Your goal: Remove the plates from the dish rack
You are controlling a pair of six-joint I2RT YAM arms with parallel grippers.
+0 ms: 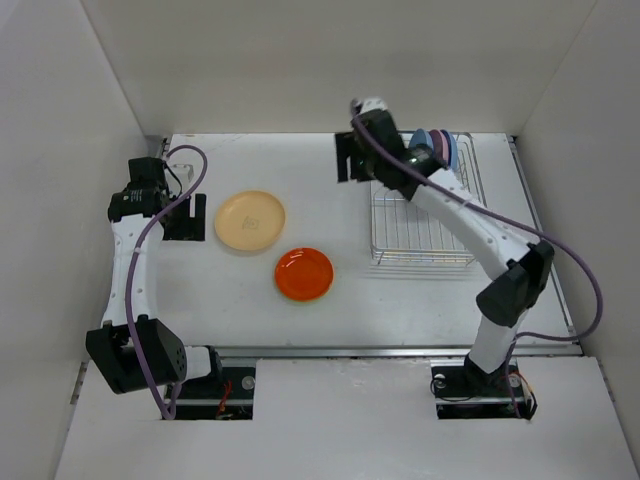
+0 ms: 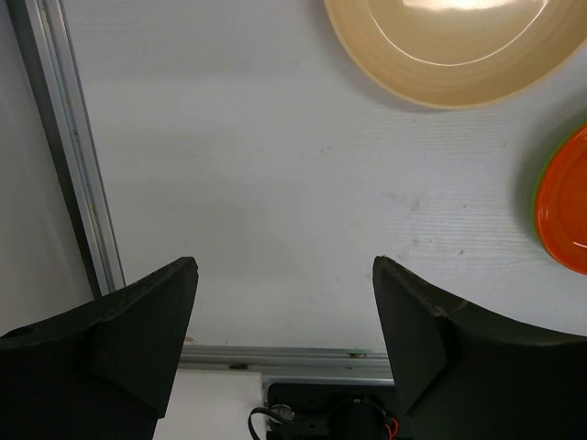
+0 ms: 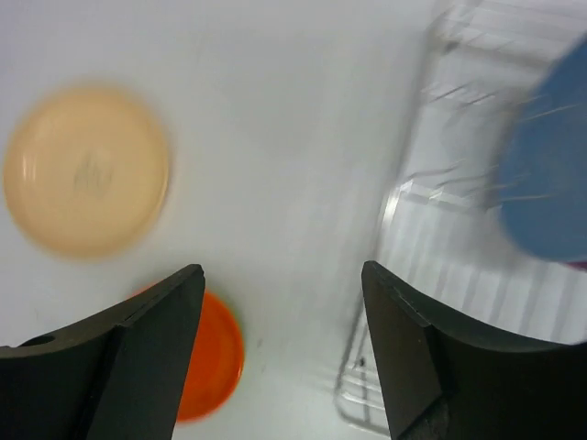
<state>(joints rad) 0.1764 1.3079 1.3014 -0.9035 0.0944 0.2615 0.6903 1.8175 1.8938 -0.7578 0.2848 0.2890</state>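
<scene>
A pale yellow plate (image 1: pixel 250 221) and an orange plate (image 1: pixel 304 273) lie flat on the white table. In the left wrist view, a green rim (image 2: pixel 539 180) shows under the orange plate (image 2: pixel 567 215). The silver wire dish rack (image 1: pixel 425 235) stands at the right. Light blue, pink and darker blue plates (image 1: pixel 436 149) stand upright at its far end. My right gripper (image 1: pixel 352 160) hovers open and empty just left of the rack's far end. In the right wrist view, the blue plate (image 3: pixel 550 165) is blurred. My left gripper (image 1: pixel 186 218) is open and empty, left of the yellow plate (image 2: pixel 440 46).
White walls enclose the table on three sides. A metal rail (image 2: pixel 69 156) runs along the table's left edge, close to my left gripper. The near part of the rack (image 3: pixel 431 211) holds no plates.
</scene>
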